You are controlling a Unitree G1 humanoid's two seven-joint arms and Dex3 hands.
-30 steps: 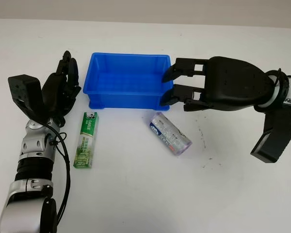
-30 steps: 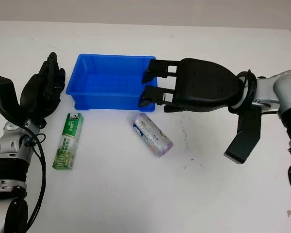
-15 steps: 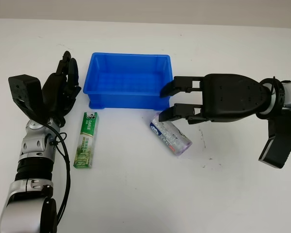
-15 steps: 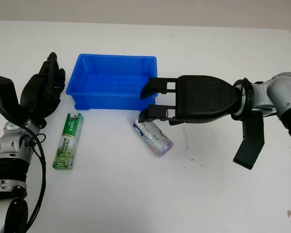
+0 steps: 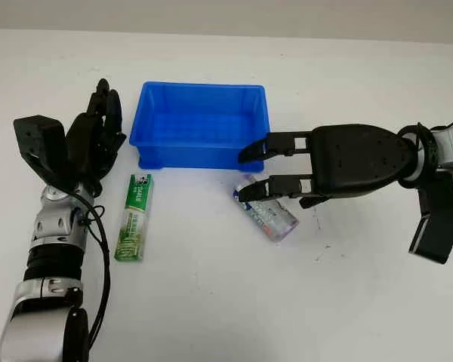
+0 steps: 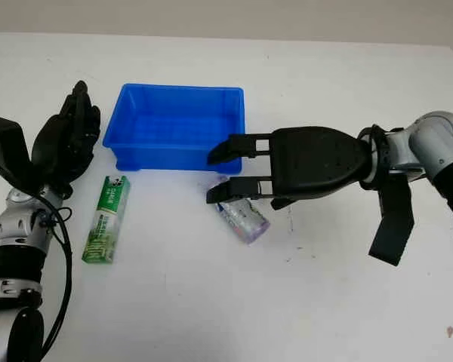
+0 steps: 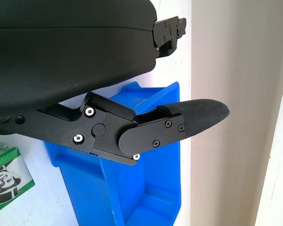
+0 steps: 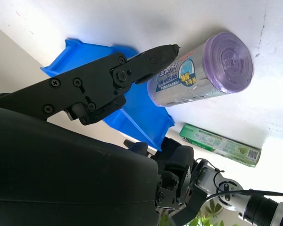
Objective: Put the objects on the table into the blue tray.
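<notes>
1 roll (image 5: pixel 266 213), 1 box (image 5: pixel 134 217), 1 tray (image 5: pixel 198 125)

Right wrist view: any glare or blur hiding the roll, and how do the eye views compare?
Right wrist view: roll sharp, label readable, table beside it bright; right robot hand casts soft shadow. Left eye view: even light, roll partly covered by fingers.

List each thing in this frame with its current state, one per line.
blue tray: on the table, nothing in it.
toothpaste box: lying flat on the table, outside the tray.
purple roll: lying on its side in front of the tray, not gripped.
right hand: open, fingers reaching over the roll.
left hand: open, raised beside the tray's left end.
</notes>
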